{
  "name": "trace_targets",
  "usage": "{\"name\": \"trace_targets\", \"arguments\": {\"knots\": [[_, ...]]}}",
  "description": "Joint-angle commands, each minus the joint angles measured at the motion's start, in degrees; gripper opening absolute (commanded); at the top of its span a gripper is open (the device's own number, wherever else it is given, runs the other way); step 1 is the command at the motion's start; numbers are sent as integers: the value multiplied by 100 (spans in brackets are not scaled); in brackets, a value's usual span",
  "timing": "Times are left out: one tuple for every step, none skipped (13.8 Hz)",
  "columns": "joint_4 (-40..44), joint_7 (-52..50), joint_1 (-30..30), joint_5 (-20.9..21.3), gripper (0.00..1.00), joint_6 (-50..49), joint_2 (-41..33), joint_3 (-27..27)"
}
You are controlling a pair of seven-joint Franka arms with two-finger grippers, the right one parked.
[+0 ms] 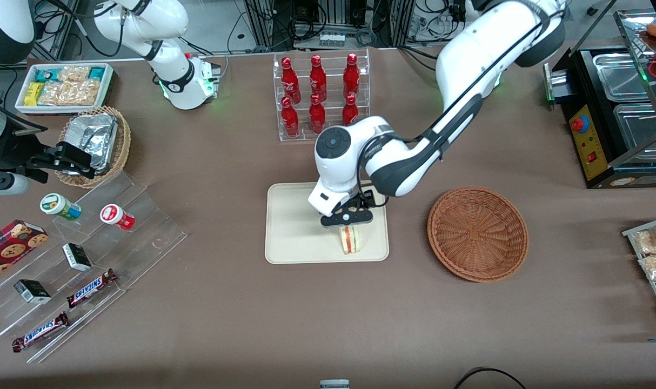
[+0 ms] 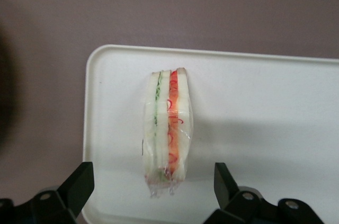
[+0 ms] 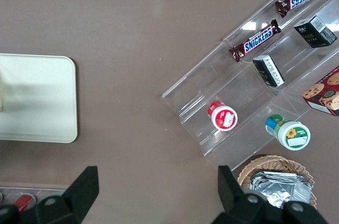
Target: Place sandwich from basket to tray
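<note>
Reaches in from the working arm's end of the surface, elbow bent low over the tray, wrist pointing straight down. Holds the gripper well above the sandwich, fingers spread wide to either side of it and touching nothing. Lies on the tray, that sandwich, near the edge closest to the front camera and toward the corner nearest the basket. Stands on one of its edges, cut face up: pale white bread slices in clear wrap, a thin green line of filling along one layer and a brighter red line along the next, with the wrap crinkled loose at one end. Sits wholly inside the low rim, though close to it, with bare cream-white tray stretching out toward the parked arm's end. Rests nowhere near the reddish-brown woven basket, which lies apart from the tray toward the working arm's end, with a strip of brown surface between them. Stands farther from the front camera than the tray: a clear rack of red bottles, apart from the tray's edge. Spreads a clear stepped display with candy bars and small cartons toward the parked arm's end, well apart from the tray.
</note>
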Motion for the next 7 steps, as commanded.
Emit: {"name": "trace_targets", "arguments": {"knots": [[-117, -77, -16, -158, 100, -534, -708, 55], [-143, -51, -16, -167, 100, -710, -884, 72], [-161, -50, -16, -254, 100, -790, -1051, 151], [-170, -33, -16, -594, 100, -791, -1253, 334], [-170, 80, -25, -1059, 100, -774, -1490, 571], [-178, 377, -25, -1368, 100, -782, -1718, 748], [-196, 580, -25, -1571, 100, -808, -1886, 854]]}}
